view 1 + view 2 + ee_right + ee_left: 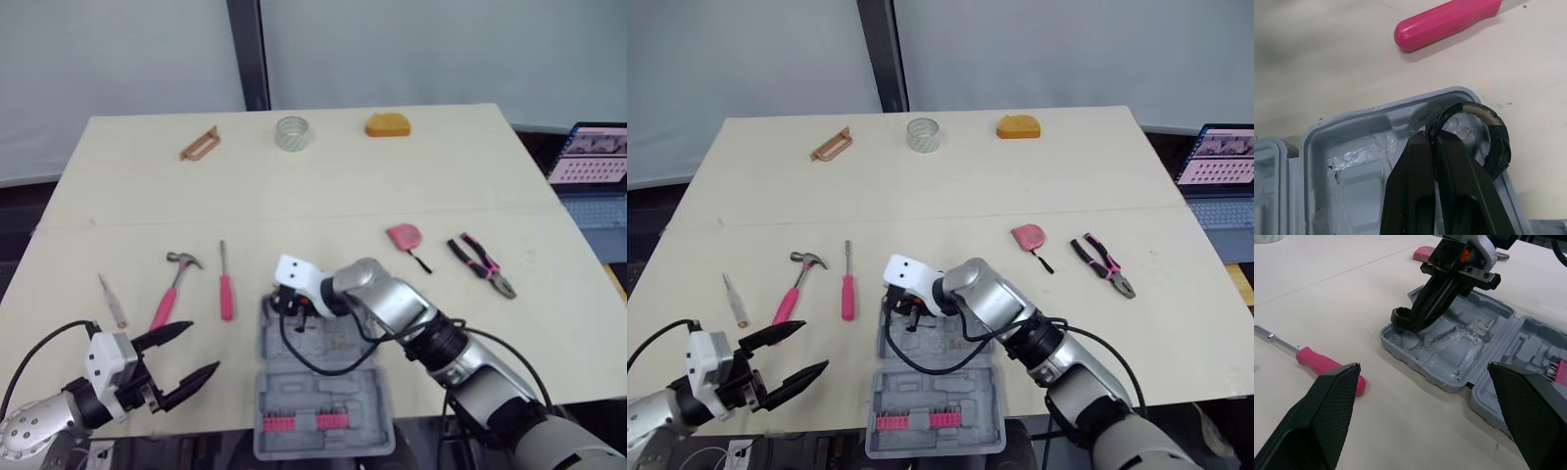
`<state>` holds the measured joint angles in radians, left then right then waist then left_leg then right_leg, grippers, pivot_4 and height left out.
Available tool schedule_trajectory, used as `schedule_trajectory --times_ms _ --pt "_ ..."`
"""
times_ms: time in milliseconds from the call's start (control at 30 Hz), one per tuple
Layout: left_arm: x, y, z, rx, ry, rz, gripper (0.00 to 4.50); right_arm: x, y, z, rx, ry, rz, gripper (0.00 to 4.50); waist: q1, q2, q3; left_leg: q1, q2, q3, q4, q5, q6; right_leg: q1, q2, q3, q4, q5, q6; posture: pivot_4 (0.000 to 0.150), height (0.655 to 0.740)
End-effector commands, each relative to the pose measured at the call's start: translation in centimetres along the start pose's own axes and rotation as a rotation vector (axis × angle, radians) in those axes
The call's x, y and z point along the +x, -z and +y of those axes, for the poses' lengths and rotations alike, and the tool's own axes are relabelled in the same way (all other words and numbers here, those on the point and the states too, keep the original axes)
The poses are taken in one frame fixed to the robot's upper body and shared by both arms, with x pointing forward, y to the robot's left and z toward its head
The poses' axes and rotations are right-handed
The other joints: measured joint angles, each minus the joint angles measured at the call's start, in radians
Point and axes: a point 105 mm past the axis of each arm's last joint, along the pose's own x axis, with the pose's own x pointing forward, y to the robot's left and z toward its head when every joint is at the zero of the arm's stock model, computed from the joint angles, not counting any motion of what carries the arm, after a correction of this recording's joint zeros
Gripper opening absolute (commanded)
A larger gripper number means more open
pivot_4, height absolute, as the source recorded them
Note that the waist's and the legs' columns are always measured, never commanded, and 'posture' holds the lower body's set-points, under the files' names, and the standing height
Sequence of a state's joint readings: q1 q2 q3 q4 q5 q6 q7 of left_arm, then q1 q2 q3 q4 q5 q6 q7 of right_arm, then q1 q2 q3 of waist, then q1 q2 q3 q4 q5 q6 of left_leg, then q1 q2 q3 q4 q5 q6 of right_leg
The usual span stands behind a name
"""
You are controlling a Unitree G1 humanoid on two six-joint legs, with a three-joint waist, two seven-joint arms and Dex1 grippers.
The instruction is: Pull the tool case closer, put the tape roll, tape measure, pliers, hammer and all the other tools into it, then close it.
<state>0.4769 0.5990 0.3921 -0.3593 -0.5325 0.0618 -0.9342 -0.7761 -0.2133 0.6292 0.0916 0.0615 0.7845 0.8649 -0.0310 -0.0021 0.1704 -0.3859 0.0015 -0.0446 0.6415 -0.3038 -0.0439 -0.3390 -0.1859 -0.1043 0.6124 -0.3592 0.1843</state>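
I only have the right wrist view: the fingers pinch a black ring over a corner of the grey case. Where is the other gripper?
Observer: The left gripper hovers open and empty over the near left part of the table, left of the tool case.
Operator: Is the case fully open?
Observer: Yes, both halves lie flat. The nearer half holds a row of pink bits, and the right gripper holds the black ring at the farther half's corner.
Operator: What lies outside it?
Observer: The hammer and screwdriver to its left, the tape measure and pliers to its right, and a clear tape roll near the far edge.
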Motion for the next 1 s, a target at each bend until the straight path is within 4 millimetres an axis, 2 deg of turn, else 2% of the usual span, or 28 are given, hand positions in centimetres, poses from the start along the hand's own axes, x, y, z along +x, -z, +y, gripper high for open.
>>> schedule_trajectory --times_ms 33,467,1000 --pt "0.02 -0.65 -0.45 0.029 0.004 -0.012 4.5 0.34 -1.39 0.85 -0.037 -0.039 -0.035 0.06 0.0 0.0 0.0 0.0 0.0 0.0 0.0 0.0 0.0 0.0 0.0 0.0 0.0 0.0 0.0 0.15 0.74" --pt "-0.05 -0.71 -0.73 0.027 -0.001 -0.005 4.5 0.97 -1.01 1.61 -0.031 -0.063 -0.023 0.06 0.0 0.0 0.0 0.0 0.0 0.0 0.0 0.0 0.0 0.0 0.0 0.0 0.0 0.0 0.0 0.15 0.74" --pt "0.02 -0.68 -0.87 0.021 -0.002 -0.003 4.5 1.26 -1.11 1.1 -0.046 -0.042 -0.023 0.06 0.0 0.0 0.0 0.0 0.0 0.001 0.0 0.0 0.0 -0.001 0.0 0.0 0.0 0.0 0.0 0.15 0.74"
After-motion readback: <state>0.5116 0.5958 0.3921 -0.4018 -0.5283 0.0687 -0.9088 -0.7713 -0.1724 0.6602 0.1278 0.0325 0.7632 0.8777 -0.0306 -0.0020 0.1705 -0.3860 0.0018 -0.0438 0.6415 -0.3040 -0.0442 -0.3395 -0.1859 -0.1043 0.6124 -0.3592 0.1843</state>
